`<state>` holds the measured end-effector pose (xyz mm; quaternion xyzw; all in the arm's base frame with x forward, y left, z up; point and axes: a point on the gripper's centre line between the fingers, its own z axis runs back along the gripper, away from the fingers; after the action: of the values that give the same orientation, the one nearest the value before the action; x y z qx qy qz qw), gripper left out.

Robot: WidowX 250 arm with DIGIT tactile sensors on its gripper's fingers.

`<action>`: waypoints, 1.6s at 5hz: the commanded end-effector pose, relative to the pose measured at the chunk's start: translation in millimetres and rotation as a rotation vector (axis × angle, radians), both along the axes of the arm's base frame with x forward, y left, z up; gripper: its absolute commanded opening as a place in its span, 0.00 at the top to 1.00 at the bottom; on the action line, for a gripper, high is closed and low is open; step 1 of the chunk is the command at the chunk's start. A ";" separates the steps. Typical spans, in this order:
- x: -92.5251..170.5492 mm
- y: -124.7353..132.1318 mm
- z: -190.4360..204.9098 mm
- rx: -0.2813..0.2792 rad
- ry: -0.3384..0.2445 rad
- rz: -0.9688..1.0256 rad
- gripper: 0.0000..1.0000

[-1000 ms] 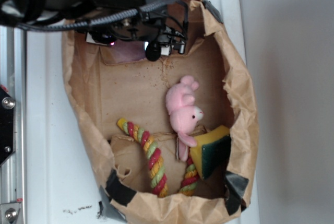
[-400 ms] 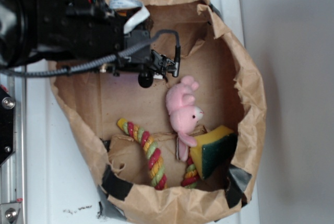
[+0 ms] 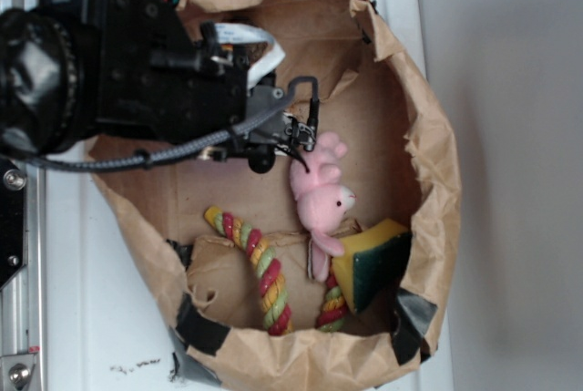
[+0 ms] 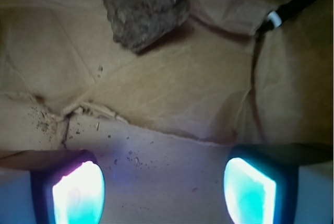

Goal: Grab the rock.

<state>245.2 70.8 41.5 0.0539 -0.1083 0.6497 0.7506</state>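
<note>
Wrist view: the rock (image 4: 145,9) is lying on the brown paper floor of the bag (image 3: 428,181), at the top of the frame and slightly left of centre, well ahead of the gripper (image 4: 164,185). The two glowing fingertips (image 4: 78,192) are standing wide apart with nothing between them. The rock's longer side is running roughly across the gap. Judged from this, the gripper is needing to travel forward and a little leftward before closing. Exterior view: the arm is hiding the rock.
</note>
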 end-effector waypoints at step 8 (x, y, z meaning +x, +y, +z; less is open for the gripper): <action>11.8 114.1 -6.8 0.131 -0.118 0.082 0.00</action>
<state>267.7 156.4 25.7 0.0645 -0.1753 0.6582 0.7293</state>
